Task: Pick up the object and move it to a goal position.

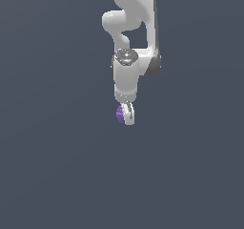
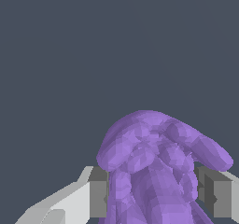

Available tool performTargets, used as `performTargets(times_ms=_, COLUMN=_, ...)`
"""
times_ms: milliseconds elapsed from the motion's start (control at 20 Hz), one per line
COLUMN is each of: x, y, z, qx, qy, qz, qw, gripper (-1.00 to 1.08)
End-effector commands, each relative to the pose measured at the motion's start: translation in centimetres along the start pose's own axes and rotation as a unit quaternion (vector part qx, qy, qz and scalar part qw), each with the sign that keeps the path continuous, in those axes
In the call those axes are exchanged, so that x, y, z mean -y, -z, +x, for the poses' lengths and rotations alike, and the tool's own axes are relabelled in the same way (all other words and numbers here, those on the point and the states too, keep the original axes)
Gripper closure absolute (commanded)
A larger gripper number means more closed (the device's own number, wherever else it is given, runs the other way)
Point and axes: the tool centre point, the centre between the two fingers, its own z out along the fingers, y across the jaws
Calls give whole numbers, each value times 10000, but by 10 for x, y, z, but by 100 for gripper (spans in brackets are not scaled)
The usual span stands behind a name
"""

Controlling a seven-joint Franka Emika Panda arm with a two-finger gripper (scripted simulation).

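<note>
The purple lumpy object [image 1: 119, 114] sits between the fingers of my white gripper [image 1: 125, 115], showing only as a small purple patch at its side toward the exterior view's left. In the wrist view the purple object [image 2: 154, 162] fills the space between the two grey finger pads [image 2: 99, 197], which press against its sides. The gripper is shut on it. The arm hangs down from above, the gripper pointing downward over a plain dark grey ground.
Only the uniform dark grey surface [image 1: 57, 166] shows around the arm. No goal marker or other object is visible in either view.
</note>
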Motion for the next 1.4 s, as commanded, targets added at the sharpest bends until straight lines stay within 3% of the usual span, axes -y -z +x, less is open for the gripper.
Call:
performTargets(times_ms=0, x=-5, y=22, z=3, qx=1, qy=-3, qz=4, qw=10000, gripper=108)
performTargets(times_ms=1350, x=-63, y=299, z=37, qx=-10, qy=-6, qz=0, qw=10000, gripper=108)
